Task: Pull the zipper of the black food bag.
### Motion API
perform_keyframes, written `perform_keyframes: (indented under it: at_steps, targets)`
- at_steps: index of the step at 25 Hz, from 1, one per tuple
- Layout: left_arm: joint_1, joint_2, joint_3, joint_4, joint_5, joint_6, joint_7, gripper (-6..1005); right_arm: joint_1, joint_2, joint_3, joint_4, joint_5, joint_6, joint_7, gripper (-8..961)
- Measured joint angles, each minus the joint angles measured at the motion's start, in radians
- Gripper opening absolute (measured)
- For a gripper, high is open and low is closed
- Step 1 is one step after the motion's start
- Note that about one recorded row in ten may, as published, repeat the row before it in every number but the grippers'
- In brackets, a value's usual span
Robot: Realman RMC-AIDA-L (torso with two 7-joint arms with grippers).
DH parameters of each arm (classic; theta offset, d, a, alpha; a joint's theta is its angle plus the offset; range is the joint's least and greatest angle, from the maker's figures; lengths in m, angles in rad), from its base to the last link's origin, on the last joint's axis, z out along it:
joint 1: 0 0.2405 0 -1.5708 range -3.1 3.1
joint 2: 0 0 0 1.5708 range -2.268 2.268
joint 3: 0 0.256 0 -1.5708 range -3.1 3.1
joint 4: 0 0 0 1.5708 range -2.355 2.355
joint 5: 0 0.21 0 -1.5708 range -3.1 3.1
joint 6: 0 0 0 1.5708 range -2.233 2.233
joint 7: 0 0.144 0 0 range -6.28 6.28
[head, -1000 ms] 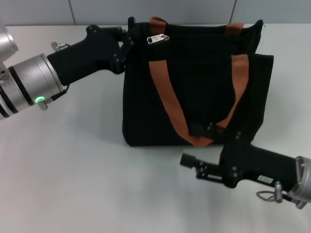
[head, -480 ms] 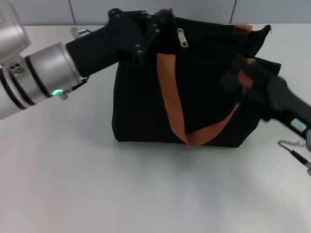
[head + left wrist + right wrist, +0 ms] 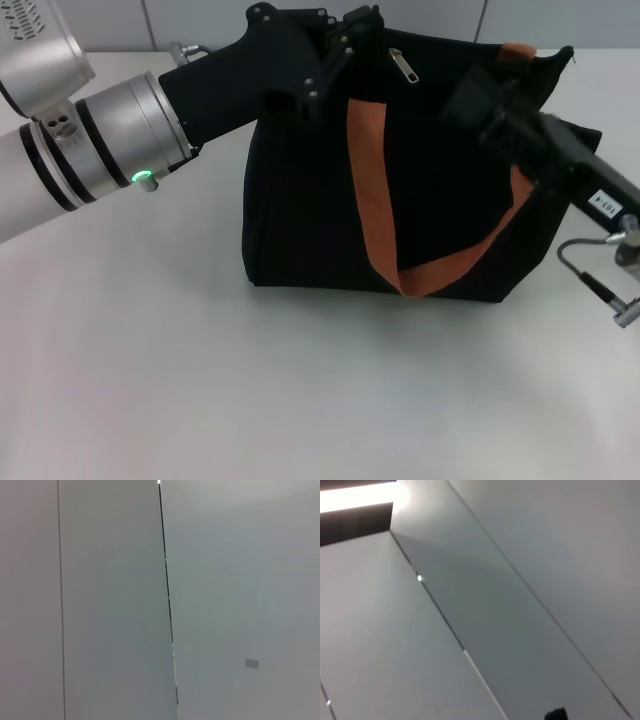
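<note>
The black food bag (image 3: 440, 215) stands on the white table in the head view, with orange-brown straps (image 3: 371, 190) hanging down its front. The silver zipper (image 3: 401, 66) pull lies on the bag's top edge, left of middle. My left gripper (image 3: 362, 28) is at the bag's top left corner, just left of the pull, and is shut on the fabric there. My right gripper (image 3: 472, 95) reaches in from the right and rests against the upper right part of the bag, right of the pull and apart from it. Both wrist views show grey wall panels.
The white table (image 3: 200, 380) stretches open in front of and left of the bag. A grey panelled wall stands behind it. A silver cable fitting (image 3: 600, 285) hangs from my right arm beside the bag's right side.
My right arm rose from the table in front of the bag to the bag's upper right. My left gripper moved right along the top edge, and the bag's top shifted with it.
</note>
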Motion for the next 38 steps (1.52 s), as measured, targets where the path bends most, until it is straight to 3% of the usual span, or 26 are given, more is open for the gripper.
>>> perform_keyframes:
  at_steps: [12, 18, 28, 38]
  targets:
    - [0.006, 0.000, 0.023, 0.001, -0.059, 0.021, 0.001, 47, 0.016, 0.002, 0.007, 0.018, 0.028, 0.008, 0.015, 686]
    - [0.000, 0.000, 0.050, 0.001, -0.065, 0.015, 0.000, 51, 0.029, 0.002, 0.006, 0.034, 0.028, 0.037, 0.012, 462]
    - [0.000, 0.000, 0.067, 0.000, -0.077, 0.012, 0.000, 58, 0.078, 0.003, -0.001, 0.059, 0.025, 0.086, 0.011, 450]
    - [-0.001, 0.000, 0.069, 0.000, -0.089, 0.011, 0.000, 64, 0.082, 0.003, 0.000, 0.064, 0.024, 0.114, 0.015, 428]
